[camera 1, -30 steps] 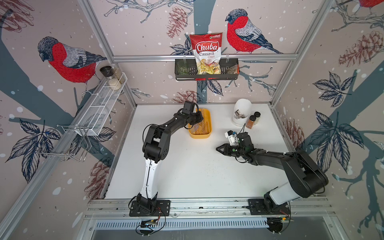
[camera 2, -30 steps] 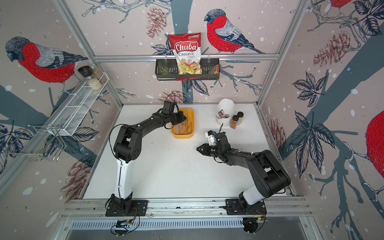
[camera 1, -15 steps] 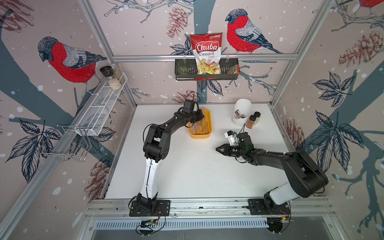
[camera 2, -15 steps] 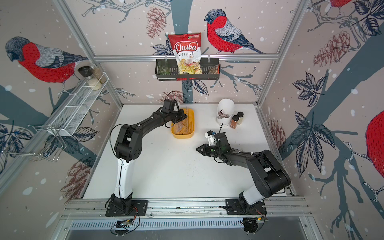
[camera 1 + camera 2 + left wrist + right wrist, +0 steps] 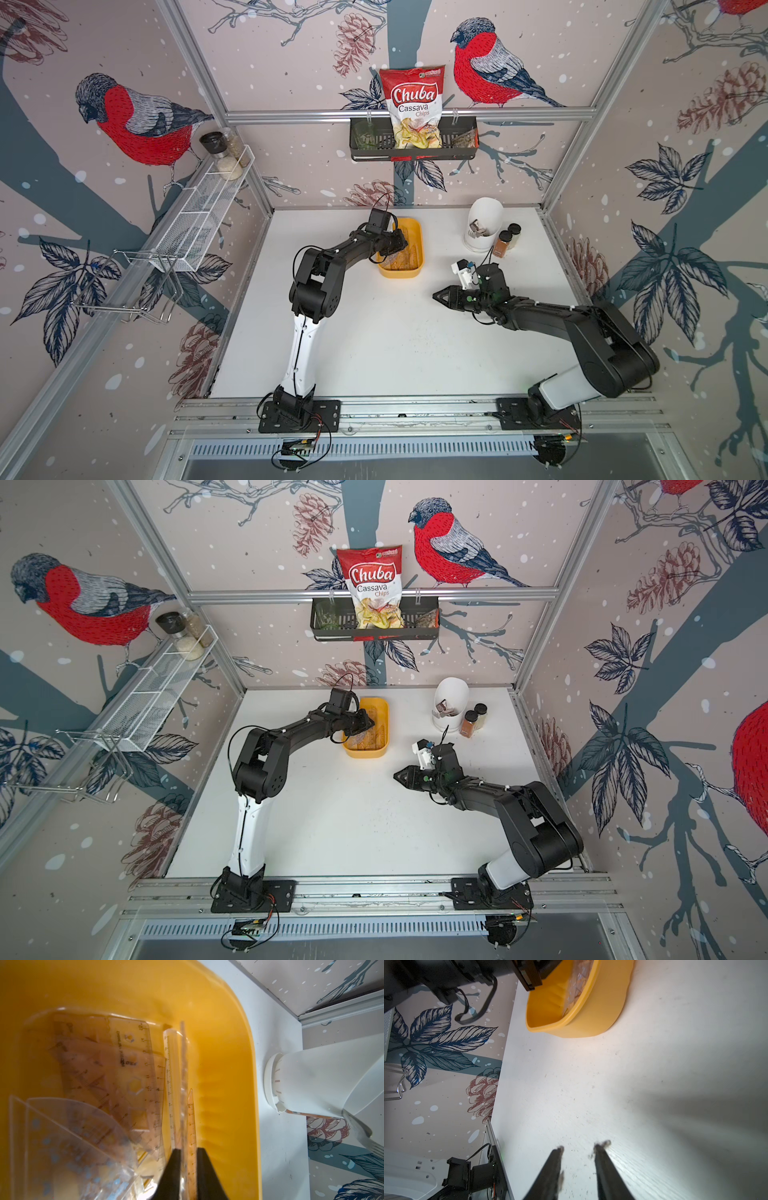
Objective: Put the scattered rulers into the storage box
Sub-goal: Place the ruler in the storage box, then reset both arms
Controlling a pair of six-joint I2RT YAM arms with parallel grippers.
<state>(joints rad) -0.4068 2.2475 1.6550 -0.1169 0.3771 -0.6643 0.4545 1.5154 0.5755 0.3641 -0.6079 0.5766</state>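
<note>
Left pincer part-open, ruler between jaws, perhaps loose.

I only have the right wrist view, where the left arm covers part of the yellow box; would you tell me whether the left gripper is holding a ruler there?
Observer: In the left wrist view the left gripper has its jaws apart over the storage box. A clear straight ruler runs between them with a gap beside it, so it does not look clamped.
Operator: Thank you. What else lies in the box?
Observer: A half-round protractor, a clear triangle and a stencil ruler with a hexagon cut-out, all overlapping.
Operator: Do any rulers lie on the table outside it?
Observer: In both top views I see none on the table, though clear plastic could escape me.
</note>
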